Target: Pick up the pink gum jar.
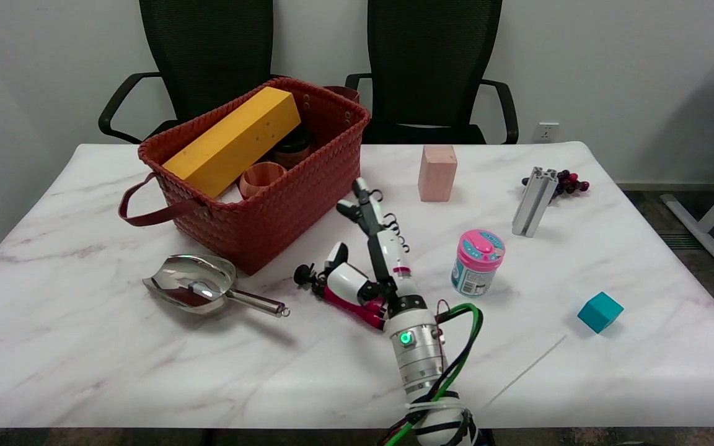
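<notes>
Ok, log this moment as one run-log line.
right hand: open, empty, left of jar | pink gum jar: upright on table, untouched | step: grasp not yet made
</notes>
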You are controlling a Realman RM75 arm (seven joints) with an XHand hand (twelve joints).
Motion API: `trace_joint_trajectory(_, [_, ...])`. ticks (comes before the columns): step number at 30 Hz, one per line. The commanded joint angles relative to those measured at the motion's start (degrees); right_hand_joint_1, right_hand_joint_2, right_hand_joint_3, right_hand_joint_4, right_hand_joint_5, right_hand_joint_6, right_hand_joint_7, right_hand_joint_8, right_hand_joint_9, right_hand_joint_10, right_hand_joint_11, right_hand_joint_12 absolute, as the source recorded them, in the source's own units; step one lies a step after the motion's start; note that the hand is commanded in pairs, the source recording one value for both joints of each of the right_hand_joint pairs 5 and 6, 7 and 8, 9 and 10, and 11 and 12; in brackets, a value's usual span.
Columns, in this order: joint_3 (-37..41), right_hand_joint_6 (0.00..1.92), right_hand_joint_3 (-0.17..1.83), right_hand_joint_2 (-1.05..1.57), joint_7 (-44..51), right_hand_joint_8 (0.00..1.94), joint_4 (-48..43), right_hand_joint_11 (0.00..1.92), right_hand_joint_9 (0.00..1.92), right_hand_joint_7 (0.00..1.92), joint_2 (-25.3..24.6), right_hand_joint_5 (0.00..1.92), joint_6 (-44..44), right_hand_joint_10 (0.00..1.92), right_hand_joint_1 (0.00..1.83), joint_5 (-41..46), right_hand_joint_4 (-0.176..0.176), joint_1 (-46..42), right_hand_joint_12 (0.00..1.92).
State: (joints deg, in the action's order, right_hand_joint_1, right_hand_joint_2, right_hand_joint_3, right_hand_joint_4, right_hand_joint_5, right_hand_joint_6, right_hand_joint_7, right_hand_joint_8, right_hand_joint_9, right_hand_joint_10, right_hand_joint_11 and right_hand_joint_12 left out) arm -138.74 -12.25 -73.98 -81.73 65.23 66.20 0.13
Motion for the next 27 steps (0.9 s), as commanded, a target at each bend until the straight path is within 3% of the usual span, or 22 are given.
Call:
trace_joint_trajectory(1, [-2.0,0.0,1.27,0.64,-2.6,0.02,-0.4,0.0,0.09,0.02,-2.9,0.0,15.1,0.09,1.02,-3.4,0.0,-0.5,0.0])
trace_joint_trajectory(6, [-1.4,0.0,0.99,0.49,-2.1,0.0,-1.8,0.0,0.0,0.0,-3.2,0.0,14.6,0.0,1.01,-3.5,0.0,-0.4,0.0])
trace_joint_trajectory(17, [-1.8,0.0,0.49,0.53,9.6,0.0,-2.5,0.0,0.0,0.0,-4.5,0.0,23.5,0.0,0.96,-0.2,0.0,-1.0,0.0])
trace_joint_trajectory(21, [-1.9,0.0,0.02,0.49,11.6,0.0,-1.9,0.0,0.0,0.0,-4.5,0.0,28.0,0.0,0.96,2.0,0.0,-1.4,0.0])
trace_joint_trajectory(27, [-1.4,0.0,-0.07,0.44,15.5,0.0,-1.1,0.0,0.0,0.0,-4.4,0.0,33.6,0.0,0.97,5.2,0.0,-1.5,0.0])
